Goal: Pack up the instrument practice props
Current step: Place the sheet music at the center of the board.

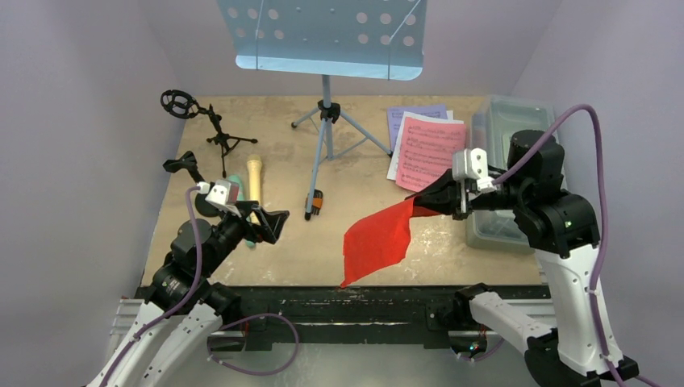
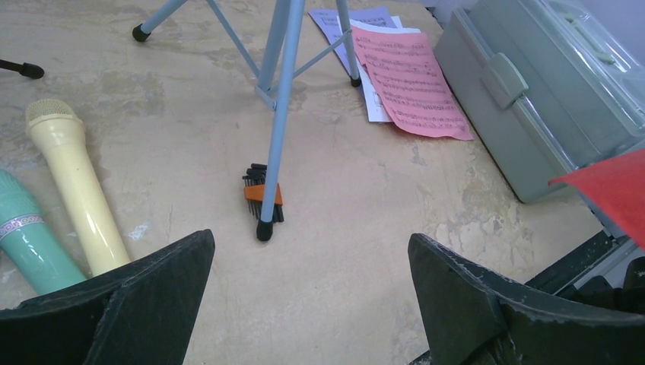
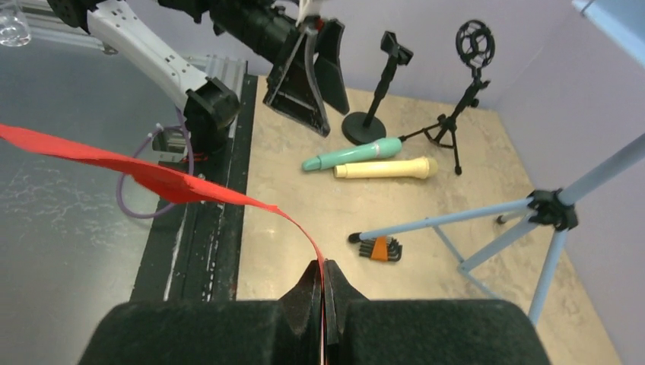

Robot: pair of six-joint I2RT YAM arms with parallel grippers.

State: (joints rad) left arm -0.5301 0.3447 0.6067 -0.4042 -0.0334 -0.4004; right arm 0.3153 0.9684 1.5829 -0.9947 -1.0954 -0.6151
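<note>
My right gripper (image 1: 421, 207) (image 3: 322, 268) is shut on the red sheet, which hangs in the air over the table's front middle. A pink page (image 1: 430, 150) (image 2: 411, 84) lies on a purple page (image 1: 414, 114) beside the tub. The light-blue tripod (image 1: 327, 133) (image 2: 280, 99) with its perforated tray (image 1: 329, 36) stands at the back centre. The yellow microphone (image 1: 254, 179) (image 2: 76, 195) and mint-green microphone (image 2: 27, 237) (image 3: 351, 154) lie at the left, near my open left gripper (image 1: 274, 225) (image 2: 312, 258). Two small black microphone stands are at the far left.
A translucent grey plastic tub (image 1: 504, 165) (image 2: 532, 91), lid shut, sits at the right edge under my right arm. A black and orange hex key set (image 1: 316, 201) (image 2: 261, 194) lies at one tripod foot. Purple walls close in on the left, right and back.
</note>
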